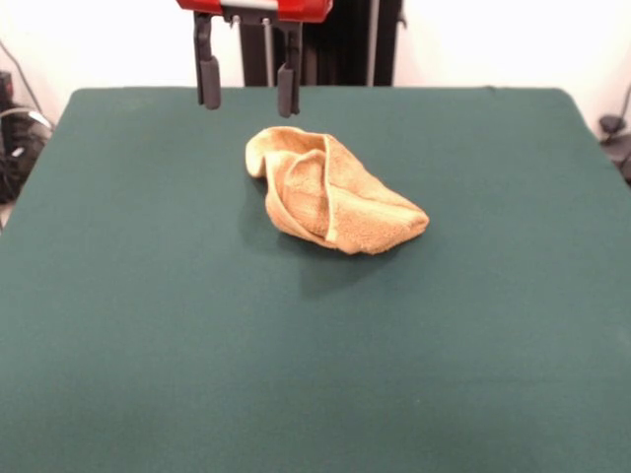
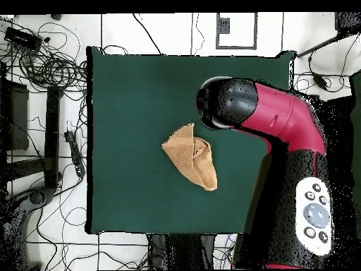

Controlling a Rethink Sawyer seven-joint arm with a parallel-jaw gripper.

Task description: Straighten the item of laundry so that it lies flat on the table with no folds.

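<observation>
The table [image 1: 128, 325] is the biggest thing here, with a dark green cloth top. Above it hangs the red and black arm [image 2: 278, 116], bent over the right side of the table in the overhead view.

The towel [image 1: 330, 192] lies near the middle of the table. It is golden yellow and bunched up into a lump, with one flap folded over the rest and a paler hem running along the fold. In the overhead view its long side runs on a slant, from a wide end to a narrow, pointed end.

The gripper [image 1: 248, 87] hangs up in the air with nothing in it. Its two dark fingers [image 1: 209, 81] stand apart. In the front view the towel lies lower in the picture and a little to the right of it. It looks like the gripper is not right over the towel, but that is hard to tell. To grab a corner, it would likely need to come down and across.
</observation>
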